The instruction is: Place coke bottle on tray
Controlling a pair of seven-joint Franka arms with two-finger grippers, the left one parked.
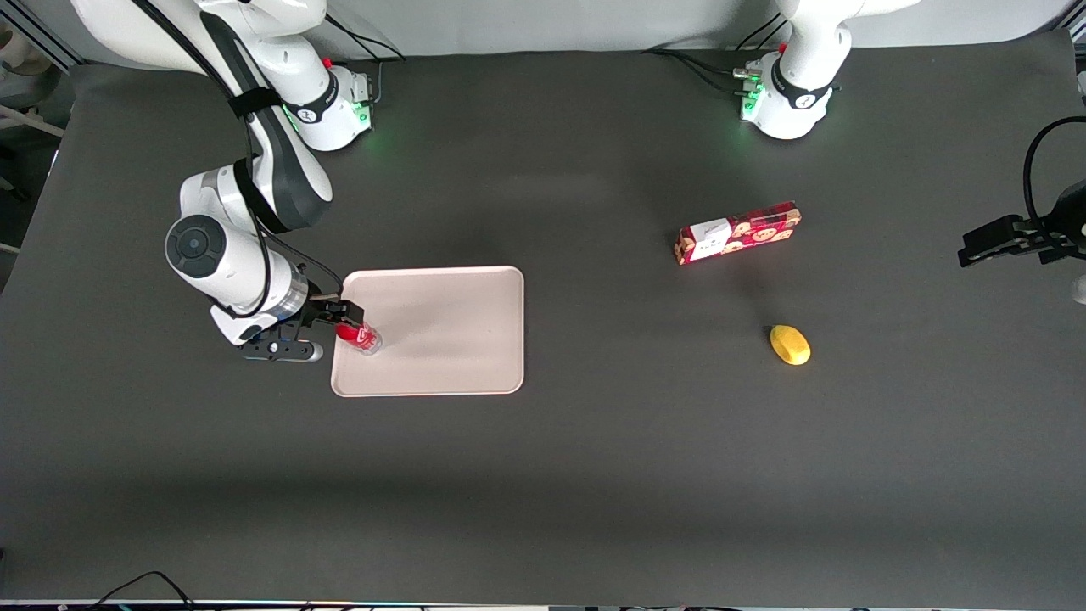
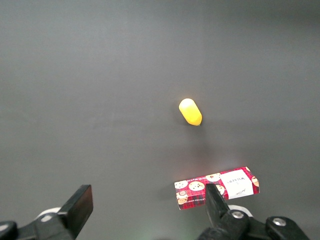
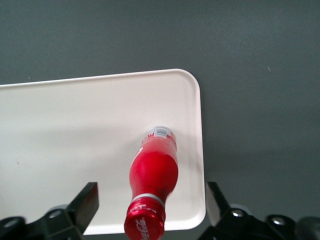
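Note:
The coke bottle (image 1: pixel 363 337) (image 3: pixel 154 172), small and red with a red cap and a silvery base, stands on the tray (image 1: pixel 450 327) (image 3: pixel 75 125), close to the rim at the working arm's end. The tray is a large flat pale beige-pink rectangle with rounded corners. My right gripper (image 1: pixel 347 325) (image 3: pixel 152 206) hangs around the bottle's neck and is open. Its black fingers (image 3: pixel 87 202) stand wide on either side of the cap, with clear gaps to the bottle.
A long red cookie box (image 1: pixel 738 232) (image 2: pixel 217 187) and a small yellow oval object (image 1: pixel 790 344) (image 2: pixel 190 111) lie on the dark table toward the parked arm's end, far from the tray.

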